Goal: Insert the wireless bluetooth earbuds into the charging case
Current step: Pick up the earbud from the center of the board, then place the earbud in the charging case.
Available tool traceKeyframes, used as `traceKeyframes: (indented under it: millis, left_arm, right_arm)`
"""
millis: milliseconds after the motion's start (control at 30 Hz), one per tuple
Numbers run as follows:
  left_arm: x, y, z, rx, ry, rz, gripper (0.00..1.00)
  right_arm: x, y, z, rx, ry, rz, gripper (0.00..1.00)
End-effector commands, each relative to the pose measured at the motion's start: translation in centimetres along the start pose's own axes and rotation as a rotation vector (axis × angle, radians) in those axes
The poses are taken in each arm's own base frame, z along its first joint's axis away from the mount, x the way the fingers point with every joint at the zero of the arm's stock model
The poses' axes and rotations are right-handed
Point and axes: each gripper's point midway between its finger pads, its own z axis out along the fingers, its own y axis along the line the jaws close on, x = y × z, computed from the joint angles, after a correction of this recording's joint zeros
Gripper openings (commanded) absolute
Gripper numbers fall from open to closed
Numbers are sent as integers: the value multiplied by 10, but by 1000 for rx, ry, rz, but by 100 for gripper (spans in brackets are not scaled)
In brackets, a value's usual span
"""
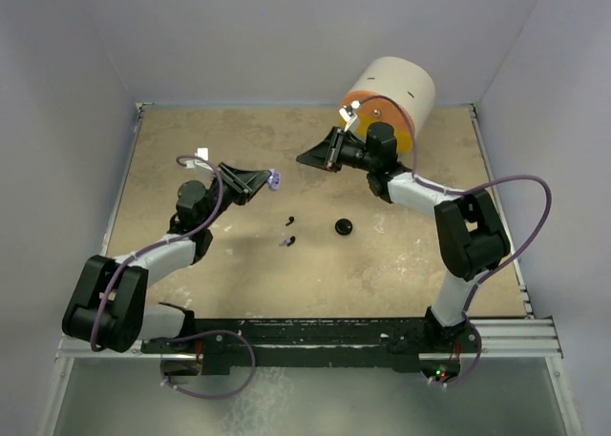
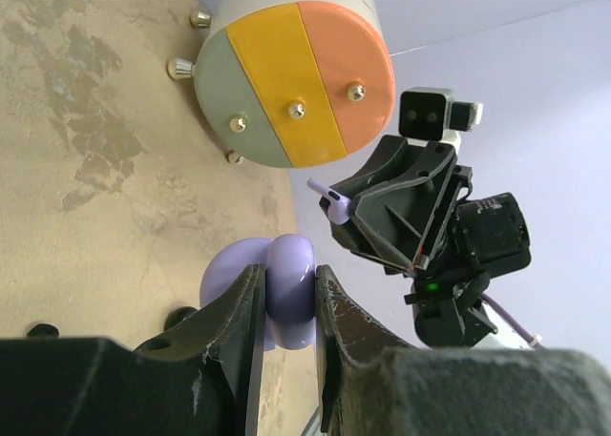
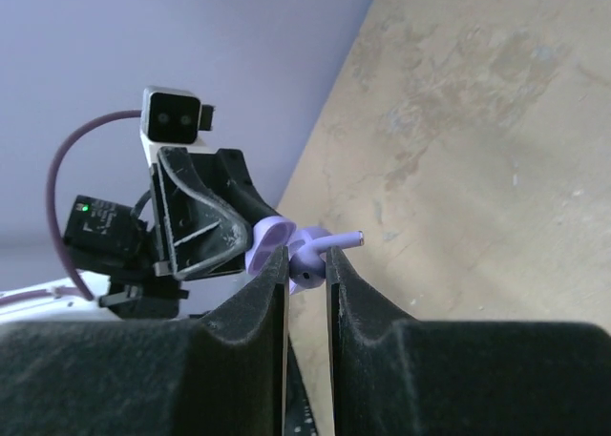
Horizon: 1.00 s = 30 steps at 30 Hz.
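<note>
Within right end effector (image 3: 307, 260): earbud (image 3: 314, 242).

Light: even, diffuse, from overhead, medium bright. Table (image 1: 401, 264) shows only soft, faint shadows under the arms. No blown glare, just small glints on the drum (image 2: 291, 83) screws. Top view soft; black earbuds (image 1: 289, 238) barely resolved. Wrist views: left gripper (image 2: 288, 274) and right gripper (image 3: 307, 257) dark and blurry along the bottom edge. Case (image 2: 291, 307) sharp, lavender earbud (image 3: 320, 240) slightly soft.
</note>
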Motion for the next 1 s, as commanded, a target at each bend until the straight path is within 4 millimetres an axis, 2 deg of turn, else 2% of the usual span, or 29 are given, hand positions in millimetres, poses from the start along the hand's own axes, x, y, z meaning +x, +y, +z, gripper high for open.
traceKeyframes:
  millis: [0,233,400,533,633,967]
  left_arm:
    - [-11,-27,6,106,-17,48,0]
    - [-6,-25,11,167,3,11,0]
    - [-6,-22,13,173,3,9,0]
    - [-4,-27,16,223,10,-12,0]
    - [-2,-33,22,262,23,-22,0]
    - [3,-29,39,273,27,-127,0]
  right_arm:
    - [-10,36,-9,-144,-56,103,0]
    - [-1,45,-24,-222,-98,255,0]
    - [-3,50,-28,-250,-118,289,0]
    - [-2,50,-29,-255,-124,303,0]
    - [0,52,-30,-271,-118,316,0]
    - [-1,54,-30,-282,-121,320,0]
